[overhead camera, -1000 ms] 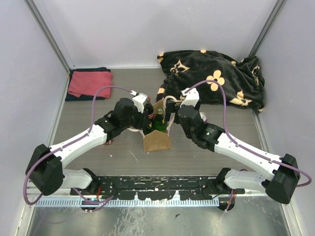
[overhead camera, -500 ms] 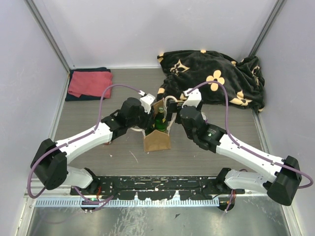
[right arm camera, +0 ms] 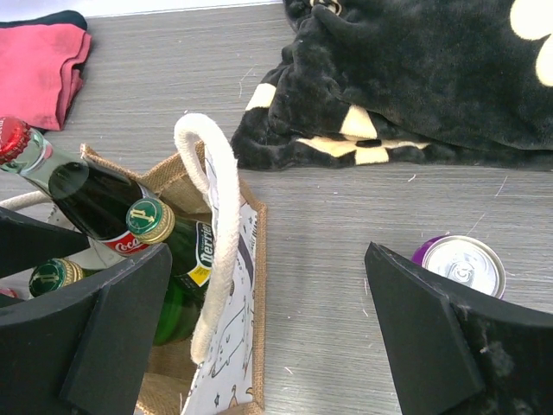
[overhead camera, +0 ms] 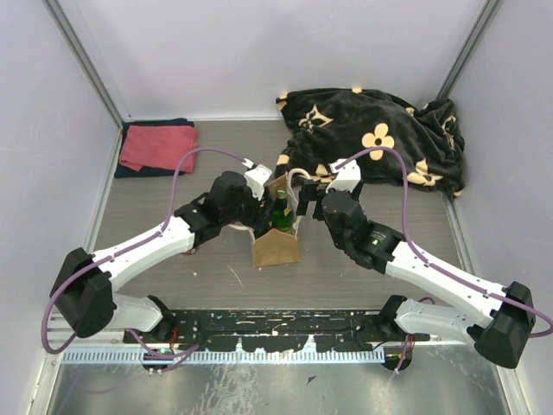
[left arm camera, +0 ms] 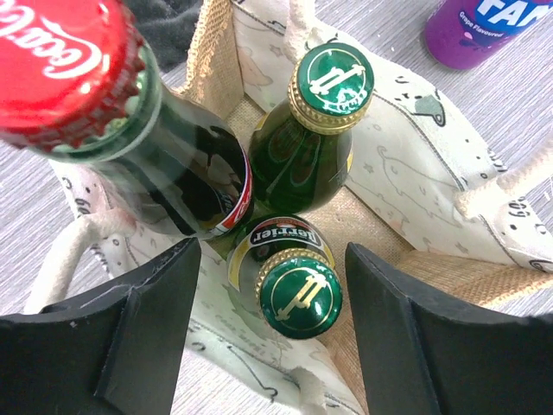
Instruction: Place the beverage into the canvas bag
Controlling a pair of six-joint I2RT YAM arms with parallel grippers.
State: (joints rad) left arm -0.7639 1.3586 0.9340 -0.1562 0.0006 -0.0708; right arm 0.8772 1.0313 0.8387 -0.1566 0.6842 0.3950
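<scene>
The tan canvas bag (overhead camera: 275,249) stands upright at mid-table with white rope handles (right arm camera: 216,225). In the left wrist view it (left arm camera: 415,173) holds a red-capped Coca-Cola bottle (left arm camera: 69,78) and two green Perrier bottles (left arm camera: 328,86), (left arm camera: 298,294). My left gripper (left arm camera: 272,277) is open above the bag's mouth, its jaws either side of the nearer Perrier cap without touching it. My right gripper (right arm camera: 268,294) is open wide at the bag's right wall (right arm camera: 229,346), with the rope handle between its jaws, untouched. Both grippers (overhead camera: 262,216), (overhead camera: 304,203) flank the bag from above.
A purple soda can (right arm camera: 458,264) stands on the table right of the bag and also shows in the left wrist view (left arm camera: 484,26). A black flowered blanket (overhead camera: 380,138) lies at the back right. A folded red cloth (overhead camera: 157,147) lies at the back left.
My left gripper has moved slightly right over the bag. My right wrist has drawn slightly right, away from the bag. The bag and bottles stay put.
</scene>
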